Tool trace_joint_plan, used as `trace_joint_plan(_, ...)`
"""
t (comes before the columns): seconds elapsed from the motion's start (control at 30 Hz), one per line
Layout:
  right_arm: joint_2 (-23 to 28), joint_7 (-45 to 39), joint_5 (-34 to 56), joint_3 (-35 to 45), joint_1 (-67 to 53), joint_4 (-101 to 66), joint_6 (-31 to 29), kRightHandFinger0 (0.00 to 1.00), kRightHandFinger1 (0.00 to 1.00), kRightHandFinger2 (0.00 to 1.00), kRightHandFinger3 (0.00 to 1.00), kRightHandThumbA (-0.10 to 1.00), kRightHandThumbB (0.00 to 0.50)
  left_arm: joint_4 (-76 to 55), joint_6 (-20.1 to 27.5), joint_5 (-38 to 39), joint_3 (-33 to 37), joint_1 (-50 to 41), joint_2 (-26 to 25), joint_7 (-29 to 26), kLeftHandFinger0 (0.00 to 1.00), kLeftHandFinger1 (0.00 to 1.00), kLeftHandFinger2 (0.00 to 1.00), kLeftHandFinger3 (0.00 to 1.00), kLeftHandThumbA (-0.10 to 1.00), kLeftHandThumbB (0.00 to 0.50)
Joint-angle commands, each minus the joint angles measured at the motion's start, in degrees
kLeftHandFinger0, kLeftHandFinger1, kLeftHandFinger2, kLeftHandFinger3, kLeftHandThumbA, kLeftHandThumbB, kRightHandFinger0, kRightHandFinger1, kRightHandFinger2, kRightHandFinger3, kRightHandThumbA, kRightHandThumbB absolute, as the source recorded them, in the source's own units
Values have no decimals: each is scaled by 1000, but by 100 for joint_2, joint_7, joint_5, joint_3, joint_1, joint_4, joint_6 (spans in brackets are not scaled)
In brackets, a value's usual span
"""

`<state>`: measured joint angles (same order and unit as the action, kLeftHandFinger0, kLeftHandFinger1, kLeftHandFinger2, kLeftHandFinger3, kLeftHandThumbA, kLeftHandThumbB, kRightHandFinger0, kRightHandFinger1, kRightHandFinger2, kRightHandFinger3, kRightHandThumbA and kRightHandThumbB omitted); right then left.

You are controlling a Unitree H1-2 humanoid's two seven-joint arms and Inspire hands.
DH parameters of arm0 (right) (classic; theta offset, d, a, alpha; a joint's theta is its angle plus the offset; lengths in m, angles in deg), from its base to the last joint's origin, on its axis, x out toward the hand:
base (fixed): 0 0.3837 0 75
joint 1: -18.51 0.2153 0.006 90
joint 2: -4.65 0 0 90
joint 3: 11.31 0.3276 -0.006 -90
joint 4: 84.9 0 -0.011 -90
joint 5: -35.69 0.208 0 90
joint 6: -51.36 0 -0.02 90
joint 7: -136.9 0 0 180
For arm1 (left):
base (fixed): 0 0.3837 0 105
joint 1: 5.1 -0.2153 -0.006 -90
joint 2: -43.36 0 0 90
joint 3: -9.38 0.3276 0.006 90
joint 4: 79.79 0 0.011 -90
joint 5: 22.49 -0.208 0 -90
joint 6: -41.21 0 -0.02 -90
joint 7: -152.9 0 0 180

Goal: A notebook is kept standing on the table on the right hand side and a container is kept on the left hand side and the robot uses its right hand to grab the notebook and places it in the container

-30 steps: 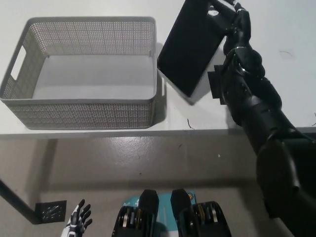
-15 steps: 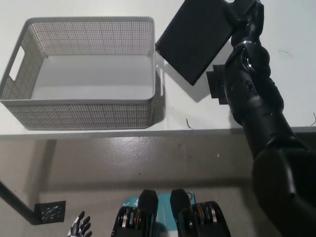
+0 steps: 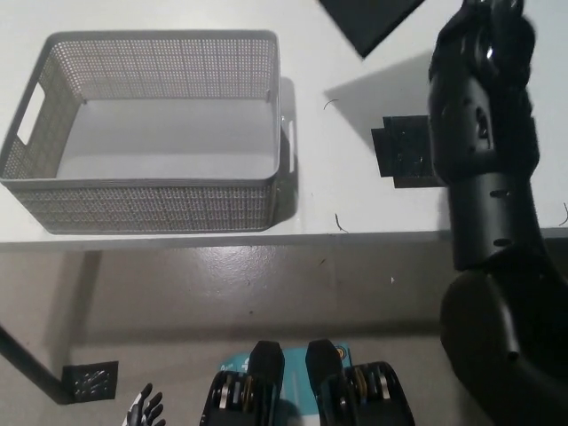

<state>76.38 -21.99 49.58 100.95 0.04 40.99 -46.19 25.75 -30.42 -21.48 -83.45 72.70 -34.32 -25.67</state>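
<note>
Only the lower corner of the black notebook shows at the picture's top edge; it hangs clear above the white table and throws a shadow on it. My black right arm rises steeply at the right. Its hand is mostly cut off by the top edge and holds the notebook's far end out of sight. The grey mesh container stands on the left with nothing in it, well to the left of and below the notebook. My white left hand rests low at the bottom left, fingers apart.
A small black stand lies on the table beside my right forearm. The table's front edge runs across the middle, with floor below it. A black plate sits on the floor at the lower left.
My right arm has lifted the notebook up and away from the table, so most of it has left the picture at the top. More of the black stand now shows.
</note>
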Motion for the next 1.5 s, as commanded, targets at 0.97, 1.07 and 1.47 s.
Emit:
trace_joint_plan(0.97, -848, -1750, -286, -1597, 1048, 3138, -659, 1000, 1000, 1000, 1000, 639, 488, 47, 340, -186, 205, 103, -6, 32, 1000, 1000, 1000, 1000, 1000, 416)
trace_joint_plan(1.07, -754, -1976, -361, -1697, 972, 3033, -723, 1000, 1000, 1000, 1000, 756, 480, 83, 465, -155, 227, 97, -46, 98, 1000, 1000, 1000, 1000, 1000, 380)
trace_joint_plan(1.47, -352, -2120, -428, -1785, 902, 1776, -413, 1000, 1000, 1000, 1000, 952, 459, 61, 441, -151, 322, 68, -69, 92, 1000, 1000, 1000, 1000, 1000, 363)
